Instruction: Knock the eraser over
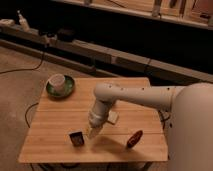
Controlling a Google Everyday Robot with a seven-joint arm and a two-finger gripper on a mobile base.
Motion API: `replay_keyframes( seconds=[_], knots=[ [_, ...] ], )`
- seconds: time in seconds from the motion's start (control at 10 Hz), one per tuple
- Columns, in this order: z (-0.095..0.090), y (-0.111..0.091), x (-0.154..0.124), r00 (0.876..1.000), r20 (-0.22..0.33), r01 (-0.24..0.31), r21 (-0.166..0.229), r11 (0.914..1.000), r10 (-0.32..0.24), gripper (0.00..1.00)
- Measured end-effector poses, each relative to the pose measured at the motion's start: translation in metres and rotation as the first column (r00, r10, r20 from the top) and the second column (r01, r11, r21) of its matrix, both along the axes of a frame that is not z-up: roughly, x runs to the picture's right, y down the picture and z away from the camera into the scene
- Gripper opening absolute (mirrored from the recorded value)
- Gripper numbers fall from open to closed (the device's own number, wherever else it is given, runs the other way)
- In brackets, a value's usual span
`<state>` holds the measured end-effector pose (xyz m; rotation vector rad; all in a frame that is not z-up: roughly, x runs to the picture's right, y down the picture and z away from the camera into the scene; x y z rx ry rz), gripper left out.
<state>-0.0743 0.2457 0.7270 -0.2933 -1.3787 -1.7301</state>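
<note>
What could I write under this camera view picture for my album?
A robot's gripper reaches down beside the small dark eraser standing on a wooden table.

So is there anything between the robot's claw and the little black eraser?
No. In the camera view only bare wooden table shows between the gripper and the eraser, which stands just to its left.
</note>
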Motion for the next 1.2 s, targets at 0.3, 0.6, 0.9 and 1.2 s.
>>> replay_keyframes(
  seconds=[0.3,0.6,0.9,1.2],
  knots=[
    [-0.002,0.002,-0.018,0.997,0.039,0.064,-0.021,0.9977,-0.063,0.00],
    [0.025,-0.030,-0.050,1.000,0.015,0.003,-0.034,0.9994,-0.002,0.00],
    [0.055,-0.063,-0.076,0.997,-0.032,-0.075,-0.061,0.9953,0.074,0.00],
    [0.060,-0.068,-0.079,0.995,-0.041,-0.092,-0.069,0.9933,0.090,0.10]
  ],
)
